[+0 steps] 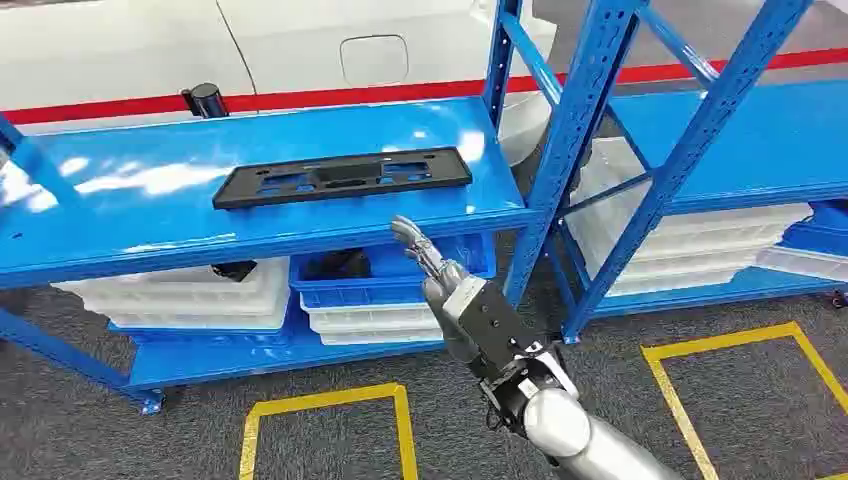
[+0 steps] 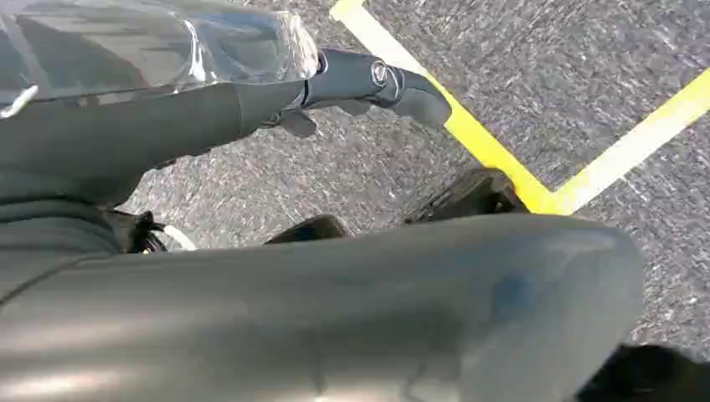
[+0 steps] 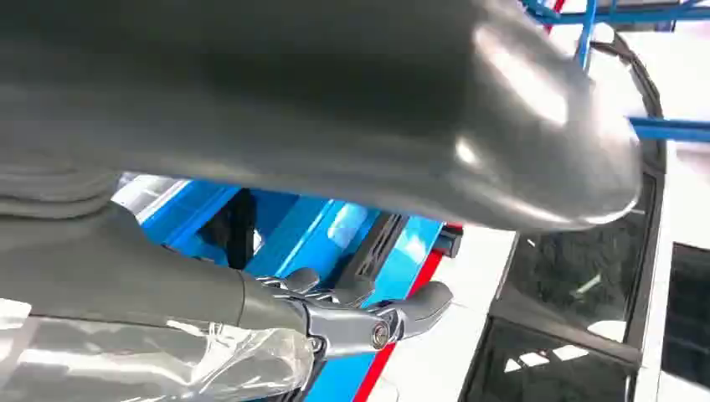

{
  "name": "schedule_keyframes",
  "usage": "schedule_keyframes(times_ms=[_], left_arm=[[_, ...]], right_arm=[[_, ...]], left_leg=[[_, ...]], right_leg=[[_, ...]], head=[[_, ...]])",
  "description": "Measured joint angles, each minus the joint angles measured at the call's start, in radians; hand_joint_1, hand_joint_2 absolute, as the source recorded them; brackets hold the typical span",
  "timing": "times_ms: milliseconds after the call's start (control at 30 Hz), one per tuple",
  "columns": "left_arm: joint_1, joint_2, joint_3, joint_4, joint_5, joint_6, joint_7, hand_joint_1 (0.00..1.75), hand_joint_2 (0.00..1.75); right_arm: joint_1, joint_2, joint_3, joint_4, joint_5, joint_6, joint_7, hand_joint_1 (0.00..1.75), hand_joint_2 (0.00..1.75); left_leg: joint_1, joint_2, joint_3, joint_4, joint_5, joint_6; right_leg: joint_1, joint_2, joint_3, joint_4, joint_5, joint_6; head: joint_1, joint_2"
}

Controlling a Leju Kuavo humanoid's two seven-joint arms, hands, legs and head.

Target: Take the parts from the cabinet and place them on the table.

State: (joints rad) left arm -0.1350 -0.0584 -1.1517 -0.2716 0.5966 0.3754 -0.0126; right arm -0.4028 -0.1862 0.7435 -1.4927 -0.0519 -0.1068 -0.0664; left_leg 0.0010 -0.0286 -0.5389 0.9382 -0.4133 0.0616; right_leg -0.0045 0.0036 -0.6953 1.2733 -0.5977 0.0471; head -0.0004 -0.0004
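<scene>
A long flat black plastic part (image 1: 340, 177) with cut-outs lies on the upper blue shelf (image 1: 130, 235) of the cabinet. My right hand (image 1: 460, 300) is raised in front of the shelf's front edge, just below and slightly right of the part, fingers stretched toward it and holding nothing. The right wrist view shows that hand's fingers (image 3: 352, 314) spread and empty, with the black part (image 3: 377, 243) beyond them on the blue shelf. In the left wrist view, my left hand (image 2: 335, 84) hangs over the grey floor with its fingers apart and empty.
Stacked white trays (image 1: 200, 295) and a blue bin (image 1: 380, 280) sit on the lower shelf. A blue upright (image 1: 560, 170) stands right of my hand, with a second rack of white trays (image 1: 700, 240) beyond. Yellow tape squares (image 1: 330, 400) mark the floor. A white car (image 1: 300, 40) stands behind.
</scene>
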Motion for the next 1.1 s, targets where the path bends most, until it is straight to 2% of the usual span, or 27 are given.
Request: schedule_keyframes(times_ms=[33,67,100,133,167,200,233,333,367,400,433,467,500,533,567,600,667,700,733,833,867,900,933,1000,1033,1067,1100], left_arm=[[0.001,0.0,0.0,0.002,0.0,0.0,0.0,0.0,0.0],[0.002,0.0,-0.001,0.003,0.0,0.0,0.0,0.0,0.0],[0.001,0.0,-0.002,0.003,0.0,0.0,0.0,0.0,0.0],[0.0,-0.001,-0.004,0.003,0.0,0.0,0.0,0.0,0.0],[-0.001,-0.002,-0.005,0.003,0.0,0.0,0.0,0.0,0.0],[-0.002,-0.002,-0.005,0.004,0.0,0.0,0.0,0.0,0.0],[-0.003,-0.002,-0.005,0.004,0.0,0.0,0.0,0.0,0.0],[-0.001,-0.002,-0.006,0.007,0.0,0.0,0.0,0.0,0.0],[0.0,-0.002,-0.006,0.007,0.0,0.0,0.001,0.0,0.0],[-0.002,-0.002,-0.006,0.007,0.0,0.0,0.001,0.0,0.0],[-0.005,-0.002,-0.007,0.007,0.0,0.0,0.001,0.0,0.0],[-0.006,-0.002,-0.007,0.007,0.0,0.0,0.001,0.0,0.0],[-0.006,-0.003,-0.007,0.007,-0.001,0.0,0.001,0.0,0.0],[-0.004,-0.003,-0.007,0.007,-0.002,0.0,0.001,0.0,0.0],[-0.003,-0.003,-0.007,0.007,-0.002,0.0,0.001,0.0,0.0],[-0.003,-0.003,-0.008,0.007,-0.002,0.0,0.001,0.0,0.0],[-0.004,-0.002,-0.008,0.007,-0.002,0.0,0.001,0.0,0.0],[-0.005,-0.002,-0.008,0.008,-0.002,0.0,0.001,0.0,0.0],[-0.005,-0.003,-0.008,0.008,-0.002,0.0,0.001,0.0,0.0],[-0.005,-0.003,-0.008,0.008,-0.003,0.0,0.002,0.0,0.0],[-0.005,-0.004,-0.008,0.008,-0.003,0.0,0.004,0.0,0.0],[-0.007,-0.003,-0.008,0.008,-0.005,0.0,0.005,0.0,0.0],[-0.009,-0.003,-0.008,0.009,-0.006,0.0,0.005,0.0,0.0],[-0.015,-0.005,-0.009,0.009,-0.008,0.0,0.005,0.0,0.0],[-0.014,-0.005,-0.009,0.009,-0.008,0.0,0.005,0.0,0.0],[-0.014,-0.005,-0.01,0.01,-0.009,0.0,0.005,0.0,0.0],[-0.014,-0.005,-0.011,0.01,-0.01,0.0,0.005,0.0,0.0]], right_arm=[[0.0,-0.002,0.003,-0.004,0.004,-0.002,0.003,0.0,0.0],[0.0,-0.003,0.006,-0.009,0.01,-0.003,0.003,0.0,0.0],[0.0,-0.004,0.008,-0.015,0.018,-0.007,0.005,0.0,0.0],[0.0,-0.005,0.01,-0.019,0.028,-0.01,0.007,0.0,0.0],[-0.001,-0.005,0.011,-0.024,0.042,-0.014,0.011,0.0,0.0],[-0.002,-0.008,0.013,-0.027,0.053,-0.017,0.014,0.0,0.0],[-0.002,-0.008,0.015,-0.032,0.063,-0.021,0.019,0.0,0.0],[-0.005,-0.011,0.021,-0.044,0.102,-0.036,0.031,0.0,0.0],[-0.008,-0.012,0.023,-0.05,0.124,-0.042,0.038,0.0,0.0],[-0.009,-0.012,0.024,-0.056,0.149,-0.05,0.043,0.0,0.0],[-0.01,-0.013,0.025,-0.061,0.165,-0.056,0.049,0.0,0.0],[-0.01,-0.014,0.026,-0.062,0.171,-0.056,0.053,0.0,0.0],[-0.009,-0.015,0.028,-0.062,0.181,-0.059,0.058,0.0,0.0],[-0.009,-0.016,0.03,-0.062,0.194,-0.063,0.062,0.0,0.0],[-0.009,-0.018,0.032,-0.064,0.215,-0.07,0.07,0.0,0.0],[-0.009,-0.019,0.034,-0.067,0.25,-0.084,0.08,0.0,0.0],[-0.01,-0.022,0.037,-0.074,0.341,-0.116,0.11,0.0,0.0],[-0.011,-0.022,0.037,-0.076,0.38,-0.129,0.124,0.0,0.0],[-0.013,-0.024,0.037,-0.078,0.42,-0.14,0.139,0.0,0.0],[-0.013,-0.029,0.043,-0.079,0.533,-0.157,0.173,0.0,0.0],[-0.013,-0.031,0.043,-0.084,0.565,-0.163,0.181,0.0,0.0],[-0.013,-0.036,0.044,-0.087,0.594,-0.167,0.184,0.0,0.0],[-0.013,-0.039,0.044,-0.089,0.617,-0.172,0.186,0.0,0.0],[-0.007,-0.047,0.048,-0.089,0.65,-0.179,0.198,0.0,0.0],[-0.004,-0.051,0.05,-0.089,0.665,-0.181,0.202,0.0,0.0],[-0.002,-0.054,0.051,-0.089,0.681,-0.184,0.205,0.0,0.0],[-0.001,-0.057,0.052,-0.09,0.702,-0.188,0.209,0.0,0.0]], left_leg=[[0.0,-0.006,0.0,0.0,0.0,0.0],[0.0,-0.014,0.001,0.001,0.0,0.0],[0.001,-0.025,0.002,0.001,0.0,-0.001],[0.002,-0.036,0.004,0.002,0.0,-0.001],[0.002,-0.045,0.004,0.003,-0.001,-0.004],[-0.002,-0.052,-0.002,0.006,-0.002,-0.01],[-0.001,-0.061,-0.007,0.006,0.0,-0.016],[0.003,-0.085,-0.017,0.002,0.005,-0.035],[0.007,-0.068,-0.02,0.015,-0.005,-0.037],[0.001,-0.028,-0.04,0.059,-0.034,-0.04],[0.003,-0.005,-0.084,0.145,-0.077,-0.045],[0.005,0.006,-0.13,0.24,-0.116,-0.049],[0.006,0.011,-0.169,0.316,-0.14,-0.051],[0.008,0.012,-0.19,0.353,-0.142,-0.053],[0.009,0.014,-0.183,0.331,-0.122,-0.055],[0.011,0.017,-0.152,0.267,-0.087,-0.057],[0.014,0.037,-0.042,0.057,0.0,-0.056],[0.01,0.052,-0.019,0.003,-0.001,-0.051],[0.005,0.044,-0.017,0.003,0.005,-0.045],[0.0,0.04,-0.018,0.004,0.003,-0.029],[0.01,0.038,-0.01,-0.003,0.009,-0.021],[0.009,0.035,-0.008,-0.003,0.008,-0.018],[0.009,0.034,-0.008,-0.003,0.008,-0.011],[0.007,0.025,-0.008,-0.003,0.006,-0.008],[0.007,0.021,-0.007,-0.003,0.006,-0.008],[0.007,0.016,-0.007,-0.003,0.006,-0.008],[0.008,0.011,-0.006,-0.002,0.006,-0.009]], right_leg=[[-0.001,0.0,-0.013,0.023,0.004,0.001],[-0.001,0.0,0.001,-0.009,0.03,0.001],[-0.003,0.002,0.04,-0.086,0.075,0.0],[-0.004,0.008,0.093,-0.191,0.124,-0.001],[-0.009,0.045,0.14,-0.282,0.16,-0.001],[-0.012,0.089,0.153,-0.313,0.147,-0.002],[-0.01,0.07,0.149,-0.315,0.153,-0.01],[-0.004,0.041,0.148,-0.317,0.157,-0.027],[-0.009,0.027,0.149,-0.323,0.162,-0.033],[-0.009,0.018,0.15,-0.324,0.16,-0.037],[-0.007,0.004,0.15,-0.324,0.159,-0.042],[-0.005,-0.01,0.151,-0.324,0.158,-0.043],[-0.004,-0.023,0.15,-0.323,0.157,-0.045],[-0.004,-0.035,0.15,-0.323,0.156,-0.045],[-0.004,-0.045,0.151,-0.323,0.154,-0.044],[-0.004,-0.047,0.152,-0.323,0.153,-0.043],[-0.004,-0.057,0.157,-0.323,0.149,-0.037],[0.0,-0.059,0.158,-0.322,0.147,-0.033],[0.003,-0.059,0.159,-0.321,0.145,-0.028],[0.001,-0.061,0.164,-0.325,0.146,-0.011],[-0.004,-0.052,0.163,-0.318,0.136,-0.004],[-0.005,-0.035,0.152,-0.287,0.115,-0.001],[-0.005,-0.023,0.119,-0.214,0.073,0.002],[-0.006,-0.015,0.03,-0.035,-0.003,0.007],[-0.006,-0.015,0.003,0.014,-0.01,0.008],[-0.007,-0.015,0.001,0.008,0.007,0.008],[-0.007,-0.015,0.022,-0.042,0.043,0.007]], head=[[0.0,0.0],[0.0,0.0],[0.0,0.0],[0.0,0.0],[0.0,0.0],[0.0,0.0],[0.0,0.0],[0.0,0.0],[0.0,0.0],[-0.005,0.0],[-0.006,0.0],[-0.006,0.0],[-0.006,0.0],[-0.006,0.0],[-0.007,0.0],[-0.006,0.0],[-0.007,0.0],[-0.007,0.0],[-0.005,0.0],[-0.005,0.0],[-0.005,0.0],[-0.004,0.0],[-0.002,0.0],[0.0,0.0],[0.0,0.0],[0.0,0.0],[0.0,0.0]])
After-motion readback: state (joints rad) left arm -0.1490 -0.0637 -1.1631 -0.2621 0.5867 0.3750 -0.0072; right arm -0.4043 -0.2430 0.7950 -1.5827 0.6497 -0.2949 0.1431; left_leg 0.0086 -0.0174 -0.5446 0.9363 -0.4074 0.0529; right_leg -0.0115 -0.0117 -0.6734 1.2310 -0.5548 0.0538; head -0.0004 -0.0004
